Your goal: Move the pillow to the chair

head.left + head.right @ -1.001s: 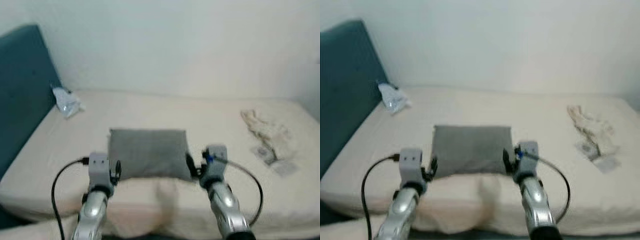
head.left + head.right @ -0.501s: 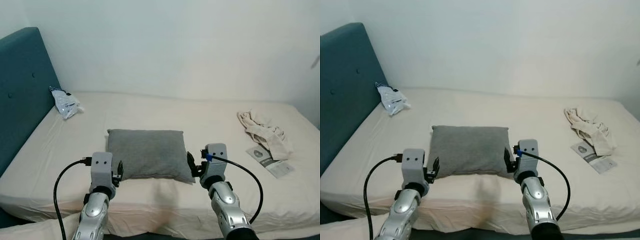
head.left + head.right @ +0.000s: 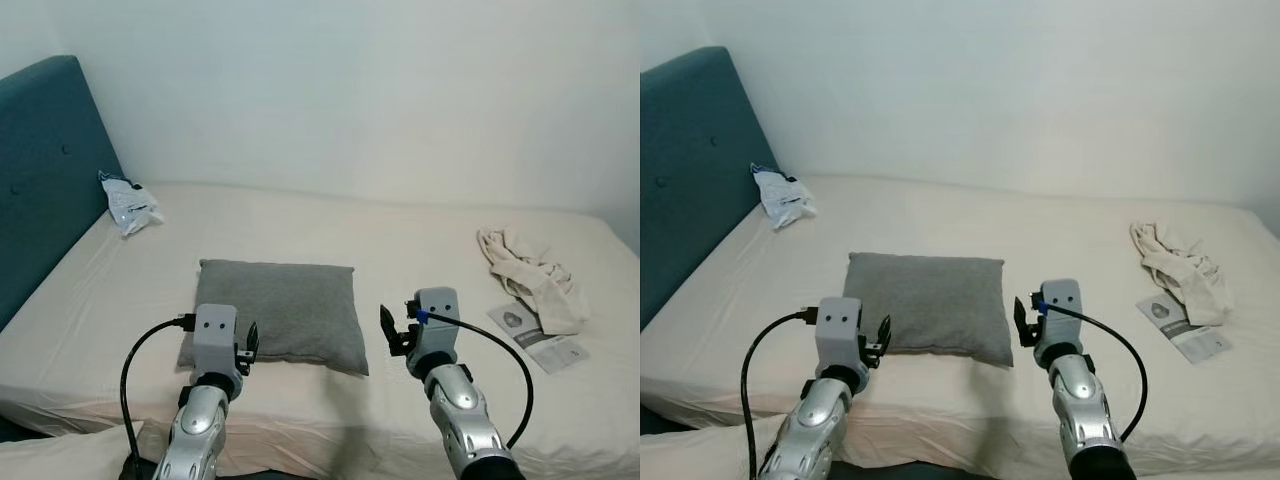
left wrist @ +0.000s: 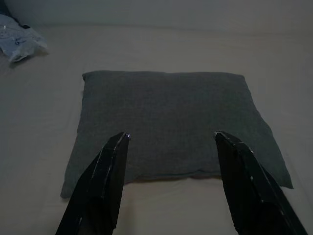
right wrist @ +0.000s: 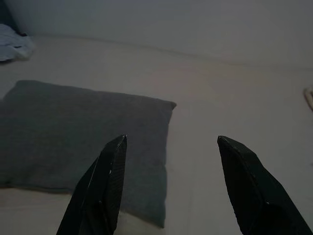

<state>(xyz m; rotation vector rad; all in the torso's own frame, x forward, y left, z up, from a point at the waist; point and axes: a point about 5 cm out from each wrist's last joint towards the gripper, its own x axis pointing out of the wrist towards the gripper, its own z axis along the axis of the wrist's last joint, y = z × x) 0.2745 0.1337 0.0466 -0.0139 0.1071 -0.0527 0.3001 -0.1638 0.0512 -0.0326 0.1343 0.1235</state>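
Grey pillow (image 3: 275, 311) flat on bed (image 3: 420, 250), just ahead of left pincer (image 4: 171, 142), fingers spread wide, empty. Right pincer (image 5: 171, 142) likewise wide, empty, beside pillow's right edge.

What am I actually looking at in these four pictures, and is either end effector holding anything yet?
A humanoid robot stands at a bed. The two wide pictures come from the stereo camera on its head, looking forward and down. Its silver arms reach in from below: the left end effector and the right end effector, each with two long black fingers.

The two darker pictures come from cameras on the wrists, each looking along that arm's own fingers, which stand spread apart.

On the cream mattress lies a grey pillow, flat, between the two arms. Nothing is held: both end effectors are open and short of the pillow. Further off lie a plastic packet by the teal headboard, a crumpled pale cloth and a leaflet.
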